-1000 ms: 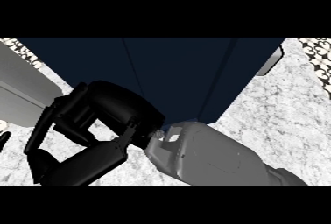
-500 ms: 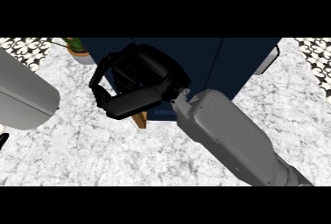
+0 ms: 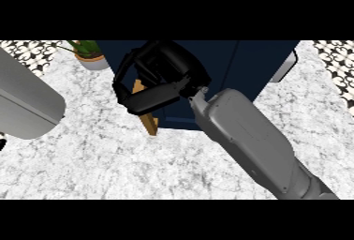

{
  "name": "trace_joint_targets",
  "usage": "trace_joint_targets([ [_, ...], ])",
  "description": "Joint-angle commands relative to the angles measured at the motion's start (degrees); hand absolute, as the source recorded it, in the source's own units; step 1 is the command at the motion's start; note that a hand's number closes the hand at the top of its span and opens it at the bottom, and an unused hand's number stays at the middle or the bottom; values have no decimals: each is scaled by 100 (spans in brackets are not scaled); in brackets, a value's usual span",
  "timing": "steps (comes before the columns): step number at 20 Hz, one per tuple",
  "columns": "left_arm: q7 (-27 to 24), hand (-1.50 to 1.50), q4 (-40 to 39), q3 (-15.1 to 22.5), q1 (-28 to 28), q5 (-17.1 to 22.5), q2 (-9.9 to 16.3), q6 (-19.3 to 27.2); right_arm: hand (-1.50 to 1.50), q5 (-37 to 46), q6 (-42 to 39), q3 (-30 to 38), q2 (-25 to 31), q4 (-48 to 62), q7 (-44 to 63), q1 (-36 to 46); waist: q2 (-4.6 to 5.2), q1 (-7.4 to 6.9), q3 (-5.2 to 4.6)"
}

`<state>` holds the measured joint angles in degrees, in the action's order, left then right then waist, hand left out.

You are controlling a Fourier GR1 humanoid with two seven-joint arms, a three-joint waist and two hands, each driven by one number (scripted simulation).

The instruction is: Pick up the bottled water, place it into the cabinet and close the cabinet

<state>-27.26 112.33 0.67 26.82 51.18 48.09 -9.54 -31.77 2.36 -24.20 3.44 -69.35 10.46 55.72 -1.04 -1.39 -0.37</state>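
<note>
Black right hand, fingers curled and grasping nothing visible, lay against the dark-blue cabinet's left door above its exposed wooden edge; bottled water not seen.

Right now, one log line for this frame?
right hand: fingers curled, at cabinet left door edge | bottled water: not visible | left forearm: view's left, hand unseen | potted plant: upper left on counter

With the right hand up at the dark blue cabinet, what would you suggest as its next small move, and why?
Probably a further short push of the right hand toward the cabinet. The hand lies against its front, and a tan edge, seemingly the door's side, shows below it, so the door looks not quite shut. No bottle is visible. The left forearm sits at the view's left edge.
</note>
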Motion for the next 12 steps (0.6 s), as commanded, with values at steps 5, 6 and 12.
trace_joint_targets([
  [5, 105, -150, 79, 59, -94, -98, -91, -36, -150, 320, 260, 862, 618, 841, -470, 332, 160, 7, 37],
  [6, 178, -150, 324, 76, -15, -94, -102, 75, -150, 421, 298, 731, 612, 763, -511, 181, 132, 6, 42],
  [12, 248, -150, 182, 222, -362, -152, -285, 183, -150, 369, 105, 822, 592, 987, -610, 326, 182, 66, 36],
])
